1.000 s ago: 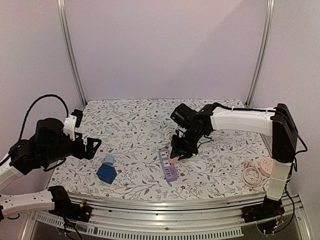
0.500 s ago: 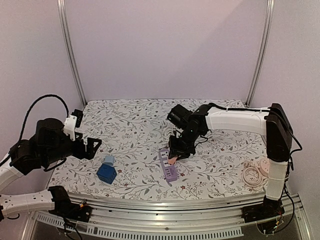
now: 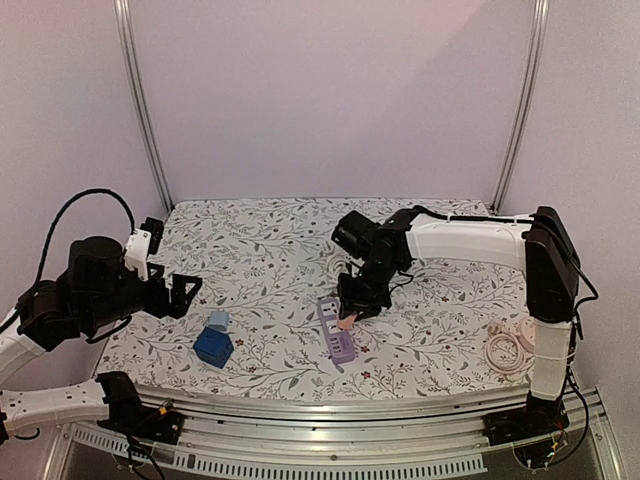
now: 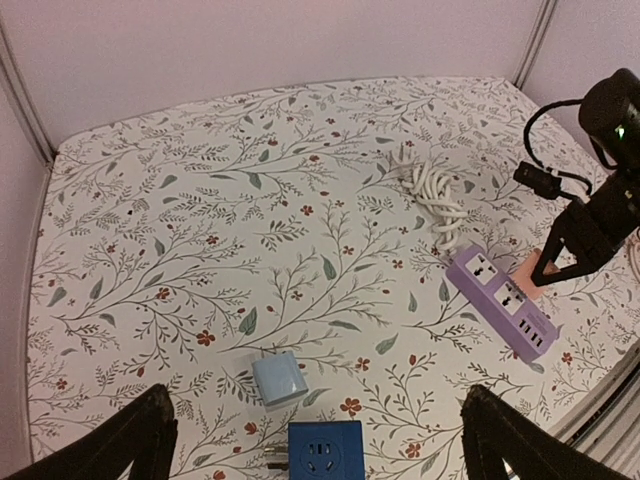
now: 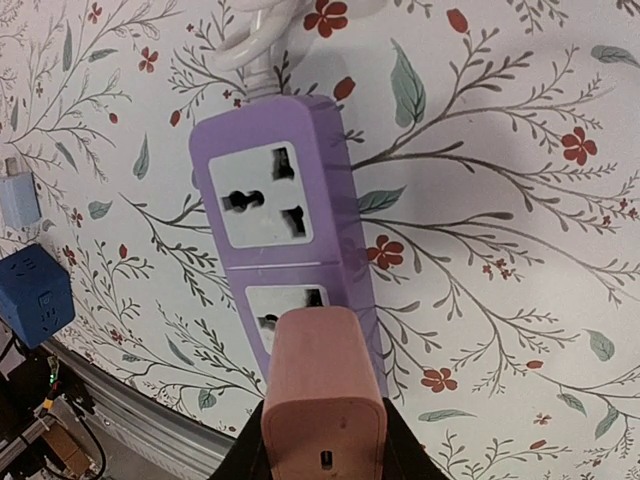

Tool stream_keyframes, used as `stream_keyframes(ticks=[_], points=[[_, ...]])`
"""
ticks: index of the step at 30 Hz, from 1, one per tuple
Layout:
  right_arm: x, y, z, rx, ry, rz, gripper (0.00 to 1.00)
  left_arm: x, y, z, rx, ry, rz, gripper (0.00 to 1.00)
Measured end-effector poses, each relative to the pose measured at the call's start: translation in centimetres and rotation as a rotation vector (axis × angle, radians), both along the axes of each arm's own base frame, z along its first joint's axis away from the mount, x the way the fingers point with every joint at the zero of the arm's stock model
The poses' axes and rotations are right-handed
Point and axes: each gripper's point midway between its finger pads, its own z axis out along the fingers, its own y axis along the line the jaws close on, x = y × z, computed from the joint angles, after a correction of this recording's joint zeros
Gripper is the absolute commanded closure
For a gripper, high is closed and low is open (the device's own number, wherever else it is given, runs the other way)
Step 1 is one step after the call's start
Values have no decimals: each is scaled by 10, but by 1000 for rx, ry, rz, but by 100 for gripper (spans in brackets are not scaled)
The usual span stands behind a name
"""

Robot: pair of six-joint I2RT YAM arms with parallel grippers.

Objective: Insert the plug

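A purple power strip [image 3: 337,329] lies on the flowered cloth near the front; it also shows in the left wrist view [image 4: 497,299] and the right wrist view [image 5: 285,235]. My right gripper [image 3: 348,314] is shut on a pink plug adapter [image 5: 322,397] and holds it just above the strip's second socket [image 5: 290,310], partly covering it. The pink adapter also shows from the left wrist [image 4: 528,278]. My left gripper [image 3: 183,293] is open and empty, well left of the strip, above a light blue adapter [image 4: 279,378] and a dark blue cube socket [image 4: 325,453].
The strip's white cord [image 4: 435,190] is coiled behind it. A pale coiled cable with a round plug [image 3: 510,347] lies at the right front. The table's front edge and metal rail [image 3: 330,405] are close below the strip.
My right gripper has moved a little left with the pink adapter, now over the strip. The left arm has barely moved.
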Motion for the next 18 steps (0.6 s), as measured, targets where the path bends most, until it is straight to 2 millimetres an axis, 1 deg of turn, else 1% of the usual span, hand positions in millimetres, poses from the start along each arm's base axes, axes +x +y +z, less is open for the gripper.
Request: stream_keyframes(ticks=[7, 18], points=[[5, 1, -1, -20, -23, 38, 100, 0, 0, 0, 0, 0, 0, 1], [6, 1, -3, -57, -31, 80, 100, -1, 2, 1, -10, -10, 0, 1]])
